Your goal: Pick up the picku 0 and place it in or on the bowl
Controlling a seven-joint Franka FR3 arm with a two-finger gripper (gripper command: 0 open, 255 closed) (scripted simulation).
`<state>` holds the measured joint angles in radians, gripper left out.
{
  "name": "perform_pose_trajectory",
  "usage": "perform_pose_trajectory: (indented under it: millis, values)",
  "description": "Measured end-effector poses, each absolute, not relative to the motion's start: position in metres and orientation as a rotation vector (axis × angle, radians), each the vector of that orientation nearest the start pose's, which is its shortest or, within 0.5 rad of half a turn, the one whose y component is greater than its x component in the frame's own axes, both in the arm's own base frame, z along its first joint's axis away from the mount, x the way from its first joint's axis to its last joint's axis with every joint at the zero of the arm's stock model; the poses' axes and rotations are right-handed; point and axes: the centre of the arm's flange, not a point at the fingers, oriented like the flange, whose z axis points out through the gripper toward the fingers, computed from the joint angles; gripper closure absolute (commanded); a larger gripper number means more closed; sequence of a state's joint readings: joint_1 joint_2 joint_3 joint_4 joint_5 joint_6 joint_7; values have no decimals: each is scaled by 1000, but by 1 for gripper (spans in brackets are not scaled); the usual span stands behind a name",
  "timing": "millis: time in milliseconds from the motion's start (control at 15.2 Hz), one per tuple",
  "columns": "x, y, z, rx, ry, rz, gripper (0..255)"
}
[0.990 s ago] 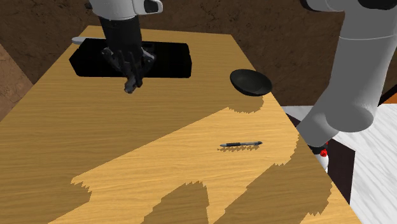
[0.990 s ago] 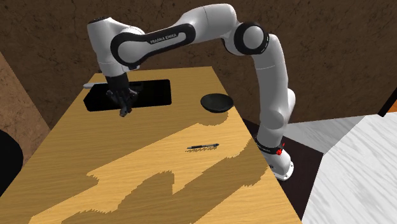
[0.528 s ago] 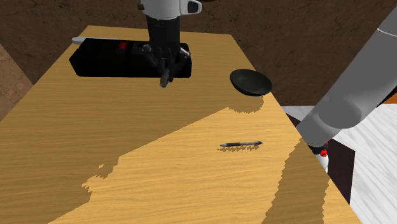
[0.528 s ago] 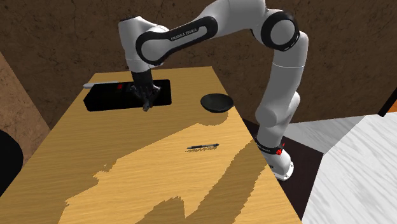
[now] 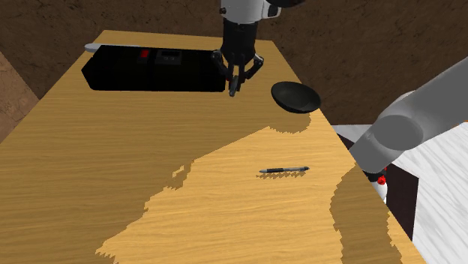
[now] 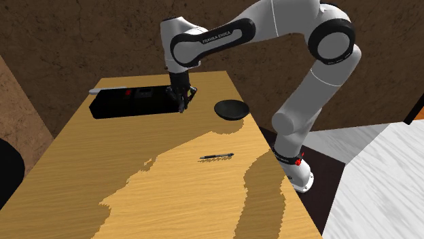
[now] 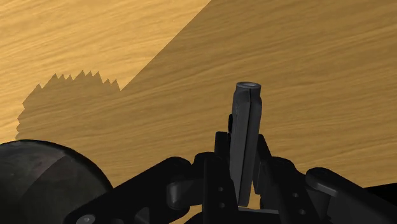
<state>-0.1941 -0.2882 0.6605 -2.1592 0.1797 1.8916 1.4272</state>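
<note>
Carry to the bowl. The fingers (image 7: 240, 133) are closed on a slender dark grey object. The black gripper (image 5: 235, 88) hangs above the wooden table (image 5: 112, 172), just beside the black bowl (image 5: 295, 97) on its shoulder-view left. The slender dark pen (image 5: 284, 170) lies flat on the table, well apart from the bowl, toward the shoulder view's lower edge. A sound place likely calls for bringing the held object over the bowl first, then spreading the fingers to release it.

Wooden table (image 5: 112, 165) bears a pen (image 5: 284, 170), black bowl (image 5: 295, 97), perhaps a sink (image 5: 150, 71)
</note>
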Motion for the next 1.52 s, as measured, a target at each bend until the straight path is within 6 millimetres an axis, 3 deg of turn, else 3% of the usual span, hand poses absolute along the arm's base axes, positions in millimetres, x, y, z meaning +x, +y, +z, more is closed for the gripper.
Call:
perform_pose_trajectory:
  millis: [1188,1518]
  values:
    - [320,30,488,-2746,1581,23,255]
    - [309,18,466,-2748,1578,24,255]
